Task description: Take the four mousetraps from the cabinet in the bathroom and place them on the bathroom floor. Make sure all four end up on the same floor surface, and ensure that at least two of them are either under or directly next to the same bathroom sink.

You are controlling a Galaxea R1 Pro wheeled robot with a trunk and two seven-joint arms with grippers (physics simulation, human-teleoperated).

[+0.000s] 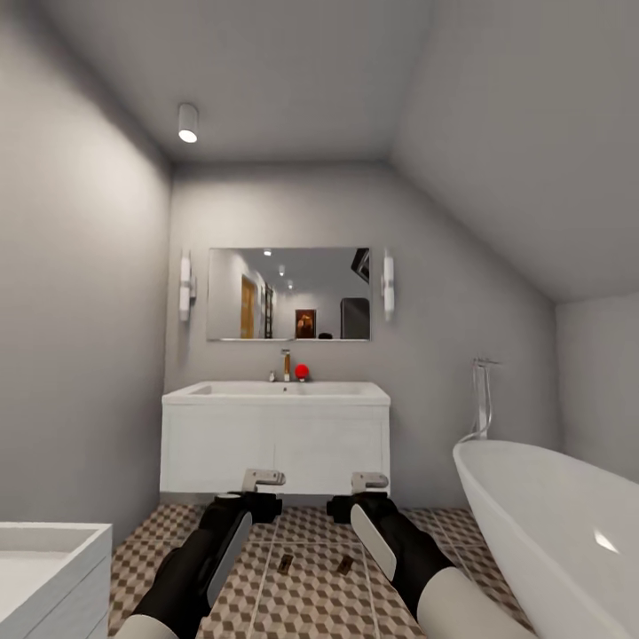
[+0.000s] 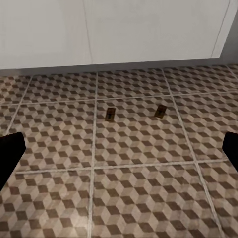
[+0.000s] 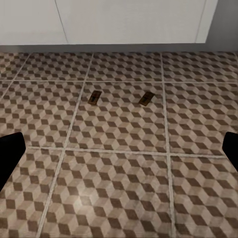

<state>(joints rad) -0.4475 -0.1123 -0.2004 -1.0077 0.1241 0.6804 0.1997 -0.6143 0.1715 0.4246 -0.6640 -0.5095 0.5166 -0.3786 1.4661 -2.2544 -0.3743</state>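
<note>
Two mousetraps lie flat on the patterned bathroom floor [image 1: 306, 608], side by side a short way in front of the white sink vanity [image 1: 275, 439]: one mousetrap [image 1: 285, 563] [image 2: 110, 113] [image 3: 94, 96] and the other mousetrap [image 1: 344, 564] [image 2: 160, 111] [image 3: 147, 98]. My left gripper [image 1: 264, 480] [image 2: 119, 153] and right gripper [image 1: 369, 483] [image 3: 119, 153] hang above the floor, both pointing toward the vanity. Each is open, its dark fingertips [image 2: 10, 151] [image 3: 10, 151] spread wide, with nothing held. The cabinet is in view.
A white bathtub [image 1: 550, 524] with a tall tap stands at the right. A second white unit [image 1: 53, 559] sits at the lower left. A mirror [image 1: 288, 293] hangs over the sink, and a red ball-like item [image 1: 302, 371] sits by the faucet.
</note>
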